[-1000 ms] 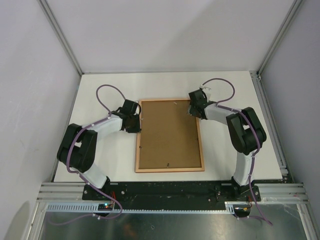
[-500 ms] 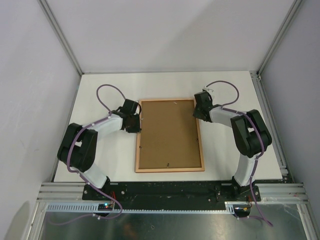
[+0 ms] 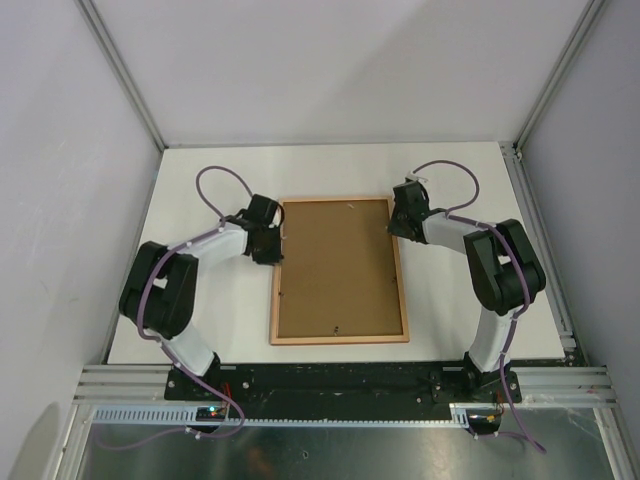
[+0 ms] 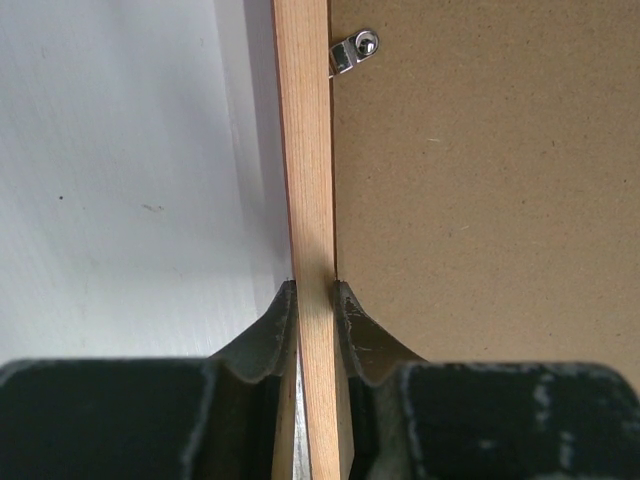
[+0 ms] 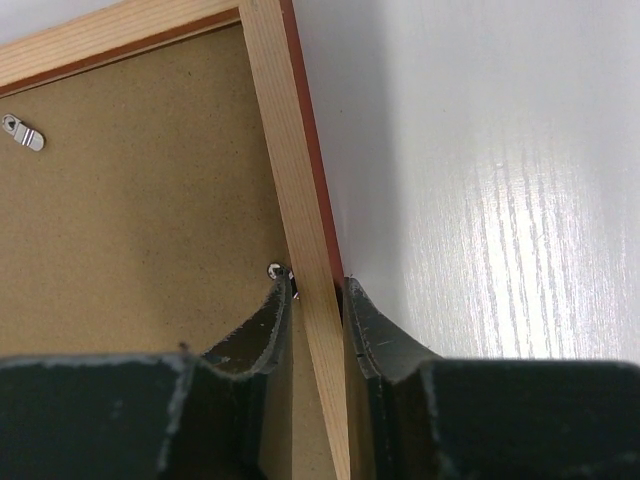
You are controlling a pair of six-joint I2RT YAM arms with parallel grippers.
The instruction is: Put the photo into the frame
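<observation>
Pale wood rails of the frame [image 3: 340,340] face up. It lies front down in the middle of the white table [image 3: 330,170], long sides running near to far, and the brown backing board [image 3: 338,270] fills it.

A second ago the right gripper [image 3: 398,222] hung over the far right corner, reaching in over the board with its jaws wider. It has since slid outward and closed, and it now grasps the right rail just short of that corner, one finger [image 5: 265,325] on the board side and the other on the red-orange outer edge. The frame itself has not shifted. The left gripper [image 3: 272,240] stays clenched on the left rail opposite, and only that arm's elbow has moved a little.

Both arms bend outward at the elbow and reach in low from either side, grippers tilted steeply down to the table. In the left wrist view a small metal tab [image 4: 352,50] sits on the board beside the rail.

Bare table lies beyond the frame's far edge. The arms are mounted along the table's near edge, and the near rail lies close to the arms' black base bar [image 3: 340,378].
</observation>
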